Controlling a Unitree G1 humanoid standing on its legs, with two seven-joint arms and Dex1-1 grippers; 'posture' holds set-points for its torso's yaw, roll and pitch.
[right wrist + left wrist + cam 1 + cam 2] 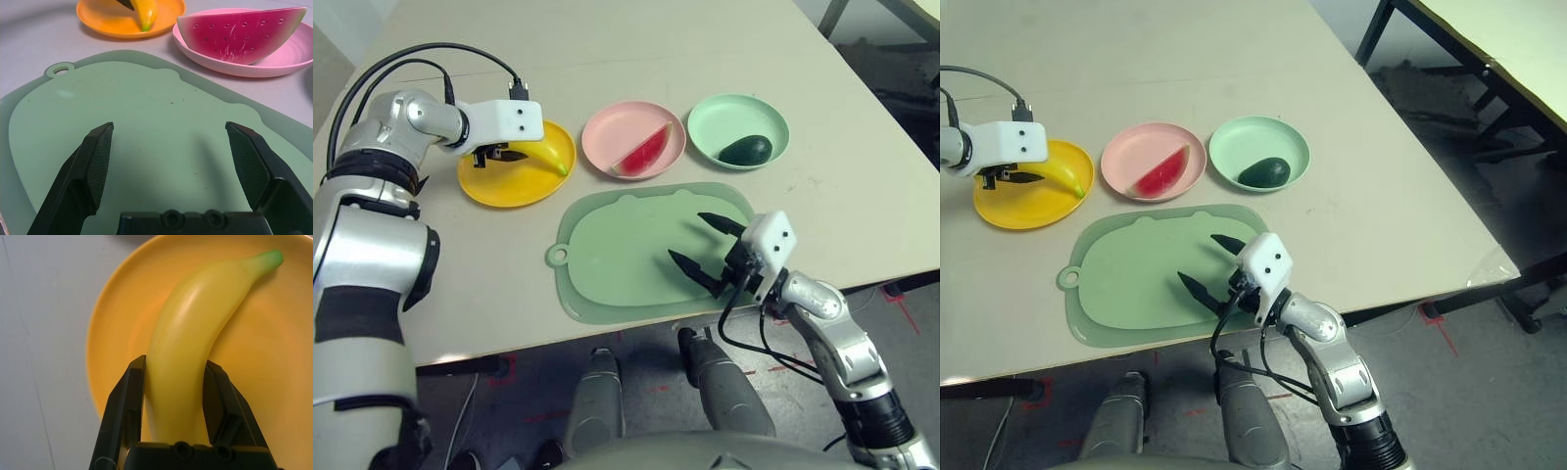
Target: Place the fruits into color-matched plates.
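The yellow banana lies in the yellow plate at the back left. My left gripper is opening around the banana's thick end; in the left wrist view both black fingers are at its sides. The red watermelon wedge rests in the pink plate. Right of it, the dark green avocado sits in the mint green plate. My right gripper hangs open just above the mat's right part, with nothing between its fingers.
A large pale green cutting mat with a loop handle lies in front of the plates. The table's front edge runs beneath my right wrist. Bare beige tabletop stretches beyond the plates and to the right.
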